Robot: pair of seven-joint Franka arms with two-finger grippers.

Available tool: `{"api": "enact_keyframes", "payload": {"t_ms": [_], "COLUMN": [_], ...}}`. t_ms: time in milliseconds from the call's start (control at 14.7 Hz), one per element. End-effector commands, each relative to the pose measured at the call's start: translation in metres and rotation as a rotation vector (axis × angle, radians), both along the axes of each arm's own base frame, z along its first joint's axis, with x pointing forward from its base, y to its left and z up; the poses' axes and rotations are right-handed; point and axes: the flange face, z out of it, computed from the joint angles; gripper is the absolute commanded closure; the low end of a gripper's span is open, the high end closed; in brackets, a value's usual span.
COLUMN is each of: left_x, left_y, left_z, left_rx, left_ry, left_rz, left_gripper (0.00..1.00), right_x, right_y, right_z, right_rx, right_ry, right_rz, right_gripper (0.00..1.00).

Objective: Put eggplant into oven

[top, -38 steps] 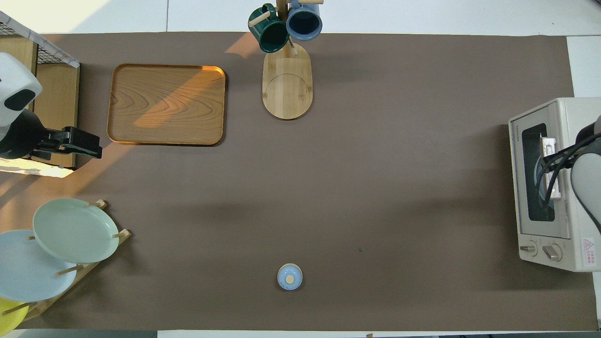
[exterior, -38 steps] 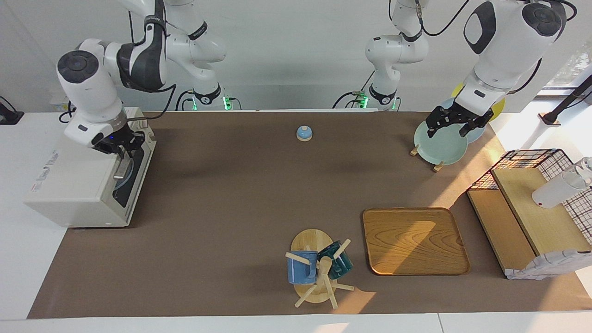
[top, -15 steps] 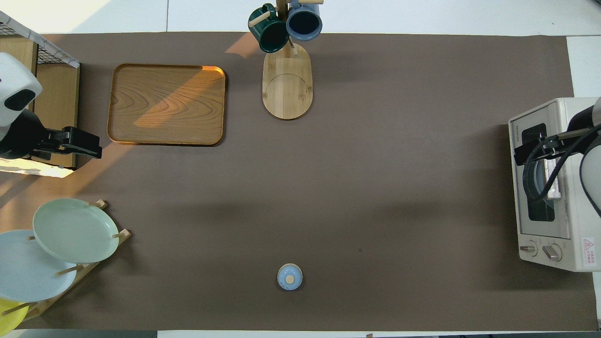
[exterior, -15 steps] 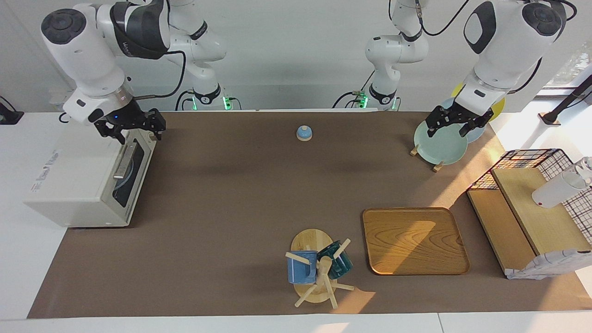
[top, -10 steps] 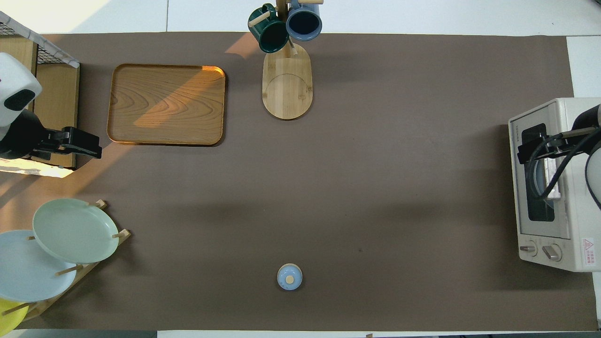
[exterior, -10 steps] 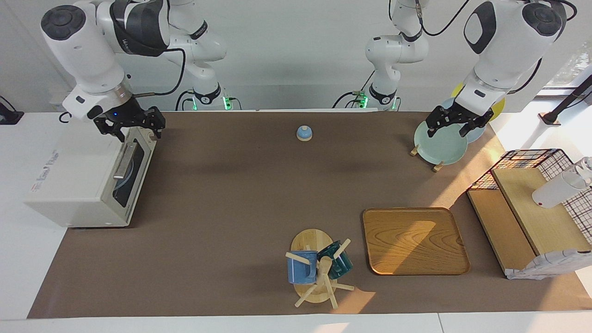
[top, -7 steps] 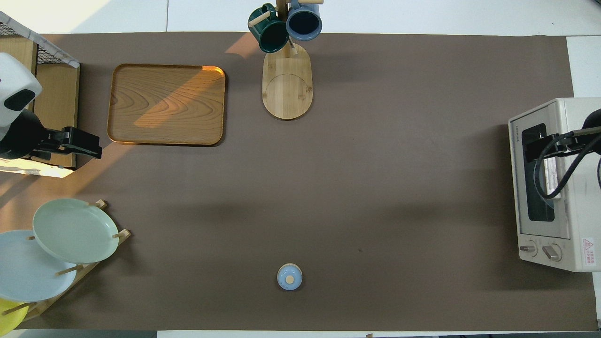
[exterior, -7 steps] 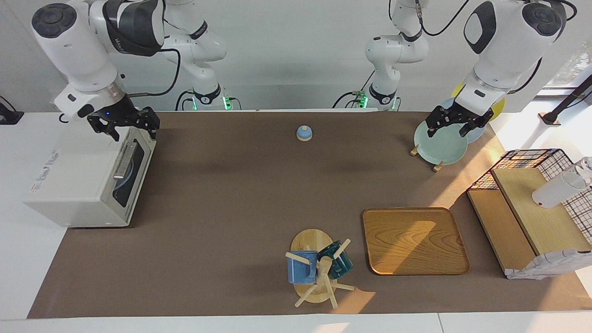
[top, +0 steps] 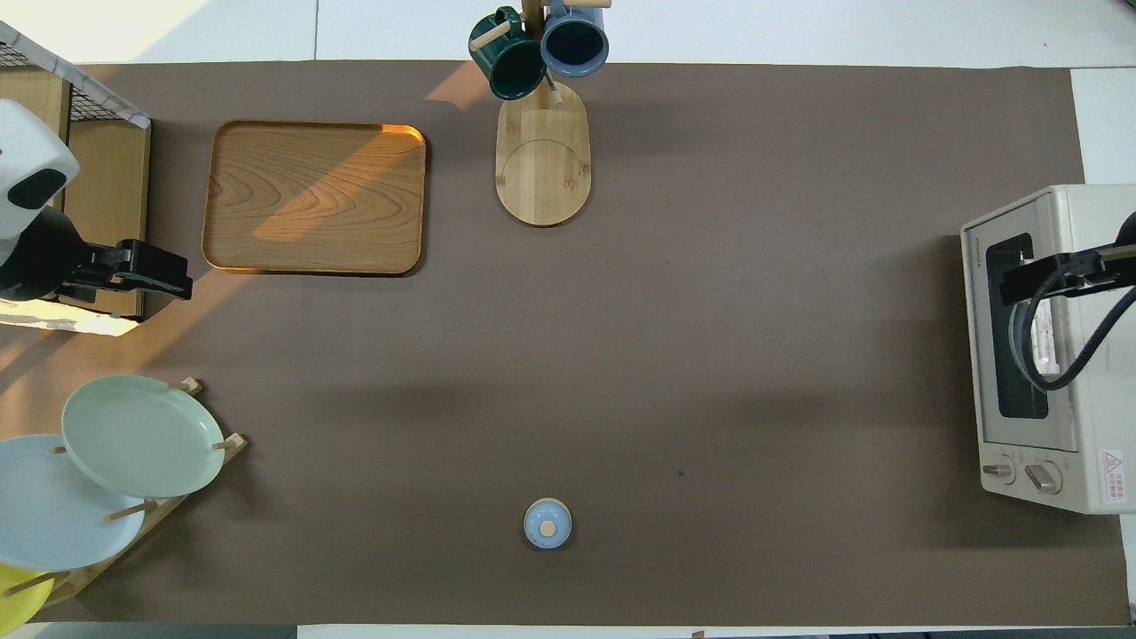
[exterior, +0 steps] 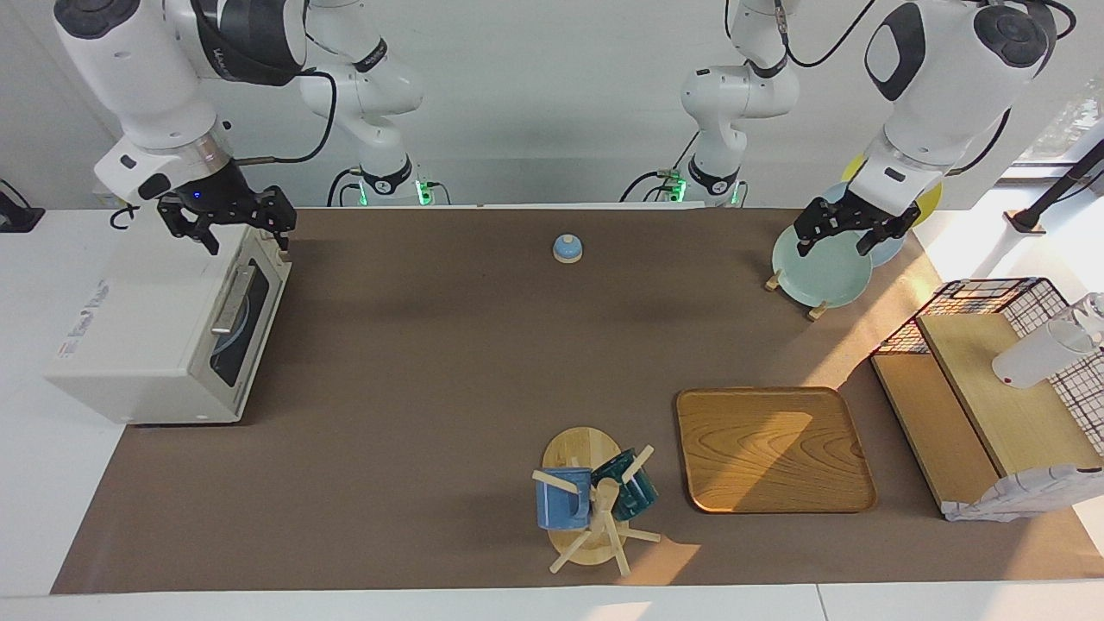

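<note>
Starting at the robots' end of the desk [exterior: 414,362]: a little blue bell [exterior: 567,248] sits by itself in the middle. Toward the left arm's end there's a rack of plates [exterior: 819,269], and the left gripper [exterior: 834,235] hangs between it and the wooden tray, jaws wide open with nothing in them (this arm is just waiting).

At the right arm's end sits the oven [exterior: 151,332], white, door shut, bar handle across the dark glass. The right gripper [exterior: 233,231] hovers over the oven's top front edge, jaws spread wide and empty, clear of the handle.

The eggplant doesn't show in either view, so I can't tell where it is; something pale and round shows through the oven glass, but I can't make it out.

Farther out: a wooden tray [exterior: 772,448] lies flat, with a wooden shelf unit [exterior: 983,414] with a wire basket beside it at the left arm's end. Farthest from the robots is the mug tree [exterior: 595,509], with a blue mug and a dark green mug hanging on it.
</note>
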Motion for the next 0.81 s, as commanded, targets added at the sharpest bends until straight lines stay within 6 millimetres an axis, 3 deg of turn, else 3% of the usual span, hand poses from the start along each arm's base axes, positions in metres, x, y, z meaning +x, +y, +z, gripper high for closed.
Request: {"api": "enact_keyframes", "payload": {"t_ms": [0,746], "left_x": [-0.0019,-0.0019], "left_y": [0.0026,0.0026], "left_z": [0.0051,0.0051], "left_rx": [-0.002,-0.002], "left_ry": [-0.004,-0.004], "left_rz": [0.001,0.001], "left_gripper": [0.0,0.0], "right_x": [-0.0043,-0.0047], "right_y": [0.0004,-0.0079], "right_z": [0.0017,0.0005], "right_rx": [0.021,0.021], "right_ry": [0.003,0.003], "right_rz": [-0.016,-0.034], "right_gripper": [0.0,0.0]}}
